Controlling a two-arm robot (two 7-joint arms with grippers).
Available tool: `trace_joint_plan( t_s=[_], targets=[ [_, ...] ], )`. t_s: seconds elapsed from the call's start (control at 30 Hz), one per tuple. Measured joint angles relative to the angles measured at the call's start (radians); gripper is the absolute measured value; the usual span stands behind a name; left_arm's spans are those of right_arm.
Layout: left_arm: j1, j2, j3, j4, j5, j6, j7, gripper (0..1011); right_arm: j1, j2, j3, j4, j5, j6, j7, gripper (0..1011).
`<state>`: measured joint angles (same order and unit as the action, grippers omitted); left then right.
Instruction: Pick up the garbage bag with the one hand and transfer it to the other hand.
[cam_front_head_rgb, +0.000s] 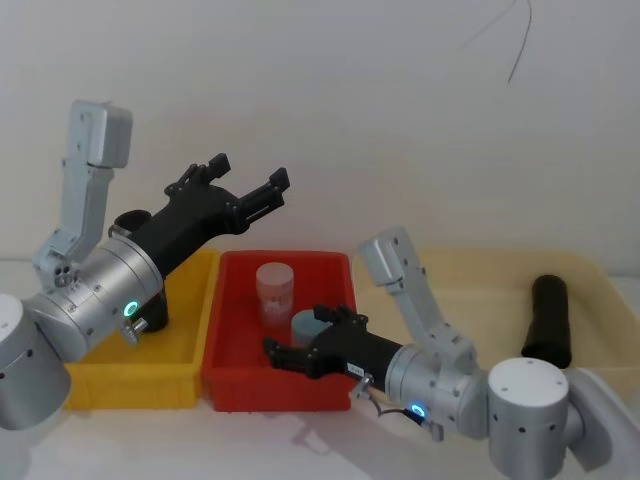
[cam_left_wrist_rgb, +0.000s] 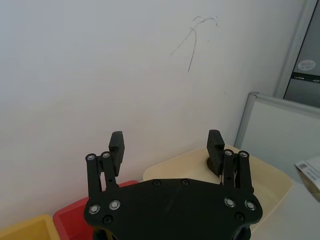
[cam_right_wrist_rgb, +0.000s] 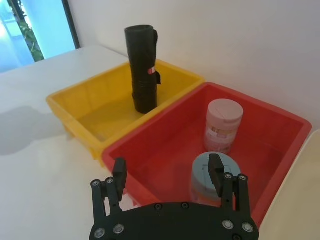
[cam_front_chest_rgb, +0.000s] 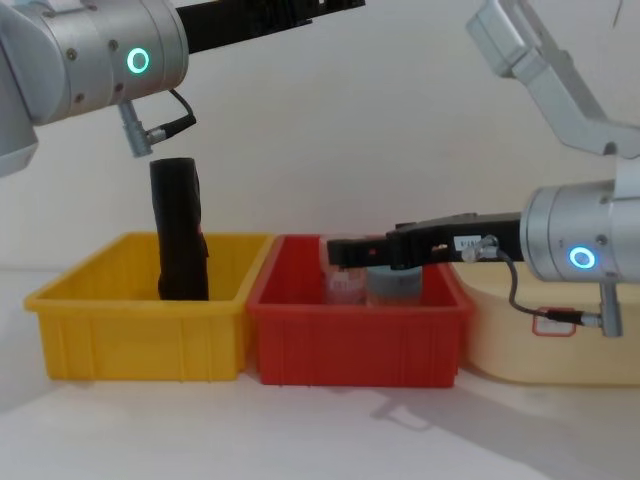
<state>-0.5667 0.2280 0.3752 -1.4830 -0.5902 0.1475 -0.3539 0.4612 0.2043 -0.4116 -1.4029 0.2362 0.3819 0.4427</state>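
Observation:
A tall black garbage bag roll (cam_right_wrist_rgb: 142, 70) stands upright in the yellow bin (cam_right_wrist_rgb: 95, 112); the chest view shows the roll (cam_front_chest_rgb: 180, 235) rising well above the bin's rim. A second black roll (cam_front_head_rgb: 548, 320) lies in the beige tray (cam_front_head_rgb: 480, 275) at the right. My left gripper (cam_front_head_rgb: 250, 170), on the arm with the green ring, is raised high, to the right of the yellow bin, and points up toward the wall, open and empty (cam_left_wrist_rgb: 165, 137). On the blue-ringed arm, my right gripper (cam_front_head_rgb: 293, 330) hovers low over the red bin (cam_front_head_rgb: 235, 385), open with nothing in it (cam_right_wrist_rgb: 167, 163).
The red bin holds a pink jar (cam_right_wrist_rgb: 223, 125) and a blue-lidded jar (cam_right_wrist_rgb: 212, 172), just beyond the right gripper's fingers. Yellow bin, red bin and beige tray stand side by side along the white wall. White tabletop lies in front of the bins.

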Motion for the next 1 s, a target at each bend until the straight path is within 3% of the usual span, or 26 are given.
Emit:
trace_joint_plan(
  t_s=[1.0],
  targets=[
    [0.000, 0.000, 0.000, -0.001, 0.000, 0.001, 0.001, 1000, 0.114, -0.005, -0.022, 0.182, -0.003, -0.025, -0.011, 1000]
  ],
)
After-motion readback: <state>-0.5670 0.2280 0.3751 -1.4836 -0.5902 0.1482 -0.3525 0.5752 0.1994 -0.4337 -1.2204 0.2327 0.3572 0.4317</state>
